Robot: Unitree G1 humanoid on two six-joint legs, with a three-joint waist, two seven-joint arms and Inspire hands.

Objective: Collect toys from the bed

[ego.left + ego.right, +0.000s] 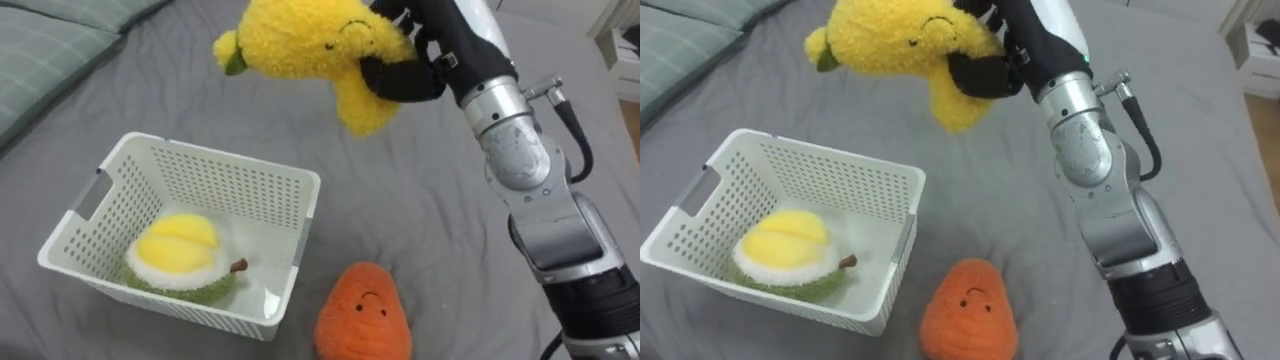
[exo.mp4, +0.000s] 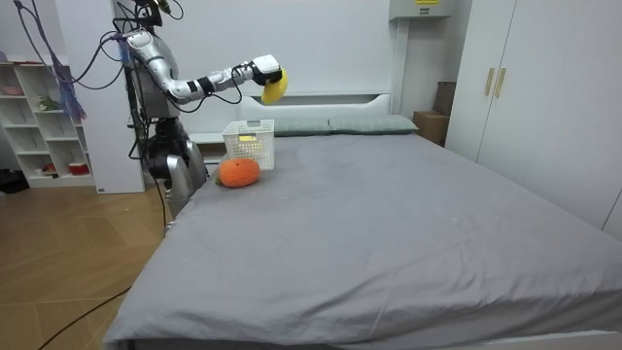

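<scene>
My right hand (image 1: 415, 62) (image 1: 990, 55) is shut on a fluffy yellow plush toy (image 1: 315, 50) (image 1: 905, 45) and holds it in the air beyond the far right corner of a white plastic basket (image 1: 190, 225) (image 1: 790, 235). Inside the basket lies a yellow and green durian plush (image 1: 180, 260) (image 1: 785, 255). An orange plush with a small face (image 1: 362, 315) (image 1: 968, 312) lies on the grey bed right of the basket. In the room view the robot stands at the bed's side with its right hand (image 2: 258, 70) raised over the basket (image 2: 249, 143), holding the yellow toy (image 2: 274, 86).
The grey bedsheet (image 1: 430, 220) stretches wide around the basket. Green pillows (image 1: 50, 50) lie at the upper left. In the room view a white shelf (image 2: 39, 126) stands behind the robot and wardrobes (image 2: 525, 87) line the room view's right.
</scene>
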